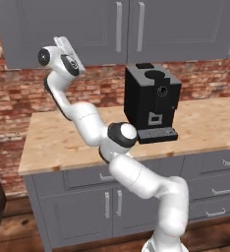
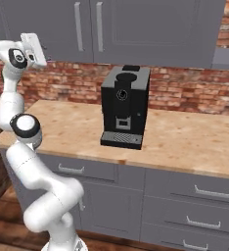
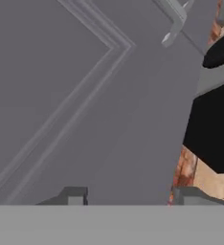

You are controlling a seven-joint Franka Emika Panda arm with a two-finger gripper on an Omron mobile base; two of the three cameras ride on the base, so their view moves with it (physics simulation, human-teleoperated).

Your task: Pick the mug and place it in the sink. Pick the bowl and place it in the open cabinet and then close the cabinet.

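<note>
Cabinet doors stood shut. Arm reached up, end effector close against door panel, tips apart, empty.

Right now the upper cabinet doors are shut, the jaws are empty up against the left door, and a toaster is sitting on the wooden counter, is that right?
Not quite: the appliance on the wooden counter is a black coffee machine, not a toaster, as the right base view shows. The rest holds: the upper cabinet doors are shut, and the gripper is up against the left door with its jaws apart and empty.
</note>
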